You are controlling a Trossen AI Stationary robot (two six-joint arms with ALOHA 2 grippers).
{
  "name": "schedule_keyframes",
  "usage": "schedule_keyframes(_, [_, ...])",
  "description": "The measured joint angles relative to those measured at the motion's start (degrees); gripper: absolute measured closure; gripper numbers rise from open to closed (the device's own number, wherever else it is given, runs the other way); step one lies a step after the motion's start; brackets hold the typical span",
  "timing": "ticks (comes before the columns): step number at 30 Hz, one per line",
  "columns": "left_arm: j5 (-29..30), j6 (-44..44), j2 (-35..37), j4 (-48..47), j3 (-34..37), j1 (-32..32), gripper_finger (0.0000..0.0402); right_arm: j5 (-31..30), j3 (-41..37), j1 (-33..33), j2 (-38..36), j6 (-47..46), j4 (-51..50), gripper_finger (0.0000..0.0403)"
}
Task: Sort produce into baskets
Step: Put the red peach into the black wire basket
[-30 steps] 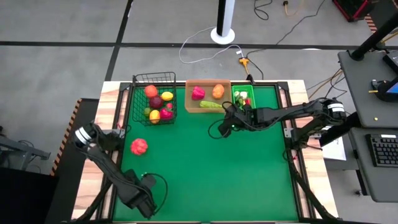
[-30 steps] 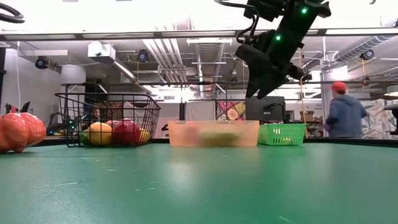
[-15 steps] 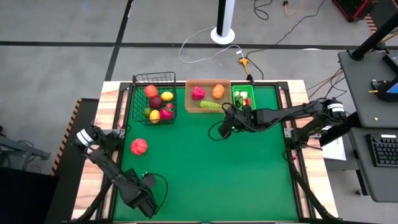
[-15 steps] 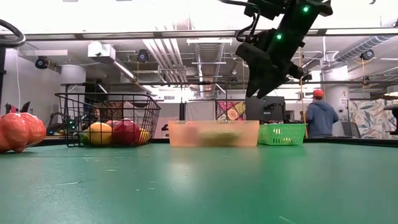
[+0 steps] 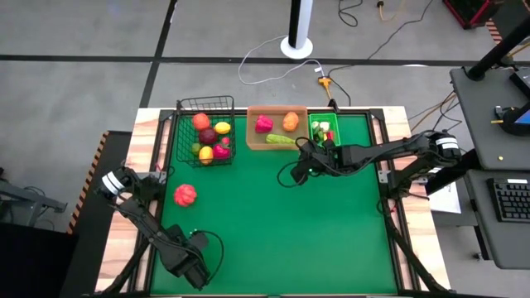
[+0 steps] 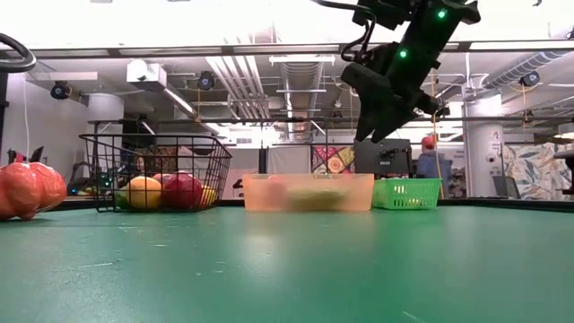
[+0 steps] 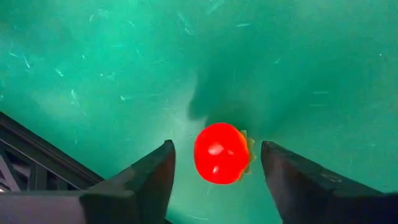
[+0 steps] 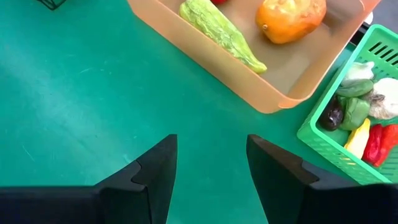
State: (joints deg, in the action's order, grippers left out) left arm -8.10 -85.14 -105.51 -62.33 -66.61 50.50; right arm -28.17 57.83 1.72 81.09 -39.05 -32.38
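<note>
A red-orange round piece of produce point(image 5: 185, 194) rests on the green mat near the table's left edge; the left wrist view shows another, smaller piece, a red ball point(image 7: 219, 152). My left gripper point(image 7: 217, 146) points down over this smaller piece, open. Its fingers stand on either side of the piece with a gap at each. My right gripper point(image 5: 298, 171) hangs open and holds nothing, above the mat just in front of the tan tray point(image 5: 255, 141) and the green bin point(image 5: 312, 132). The black wire basket point(image 5: 204, 105) stands at the far left with several round pieces in it.
The tray holds a pink piece point(image 5: 263, 124), an orange piece point(image 8: 291, 15) and a green cucumber point(image 8: 221, 31). The green bin point(image 8: 323, 134) holds small chillies and other bits. Open mat point(image 5: 281, 232) fills the table's middle and near side. A person point(image 6: 432, 157) stands in the room beyond.
Neither gripper has visibly moved, and the produce lies where it was. The person in the room beyond the table has walked across toward the left of the low view.
</note>
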Motion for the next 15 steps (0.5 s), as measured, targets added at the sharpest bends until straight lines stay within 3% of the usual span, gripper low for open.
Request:
schedule_keyframes(10, [-0.02, 0.13, 0.18, -0.02, 0.0, -0.09, 0.0333, -0.04, -0.21, -0.19, 0.01, -0.03, 0.07, 0.0218])
schedule_keyframes(15, [0.17, 1.33, 1.75, -0.2, -0.2, -0.13, 0.0362, -0.32, -0.21, -0.63, 0.01, -0.35, 0.09, 0.0218])
